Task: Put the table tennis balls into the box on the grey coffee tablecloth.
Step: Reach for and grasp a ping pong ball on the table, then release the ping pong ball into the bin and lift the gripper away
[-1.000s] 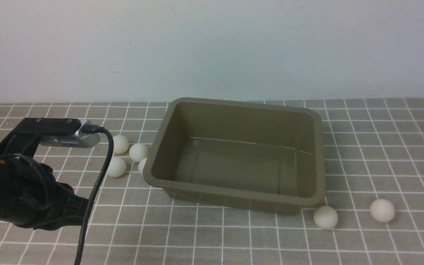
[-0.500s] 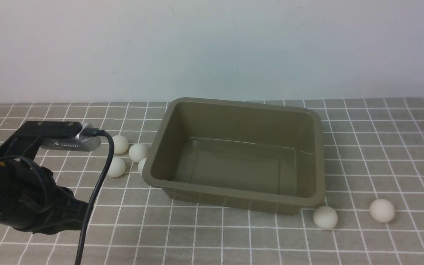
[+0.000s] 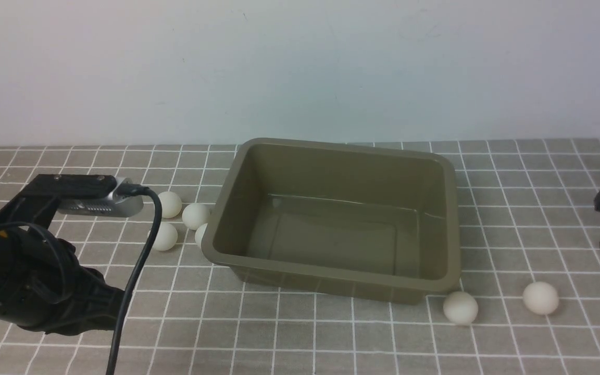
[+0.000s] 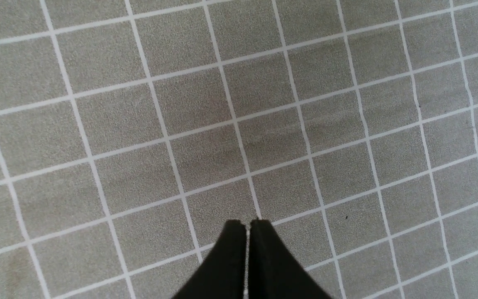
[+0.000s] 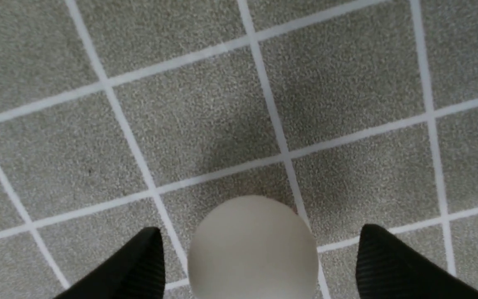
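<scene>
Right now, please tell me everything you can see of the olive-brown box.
The box is a shallow rectangular tub, olive-brown, seemingly plastic, with rounded corners, a rolled rim and a glossy floor. It stands upright and empty on the grey checked tablecloth. One white ball lies against its left near corner, seemingly touching; a second ball lies just off its right near corner, contact unclear.

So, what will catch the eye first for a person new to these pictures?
The empty olive box sits in the middle of the cloth, with white balls on both sides: four at its left, three at its right. At the far right, the open right tool stands around one ball without touching it; the black left arm fills the near-left corner.
</scene>
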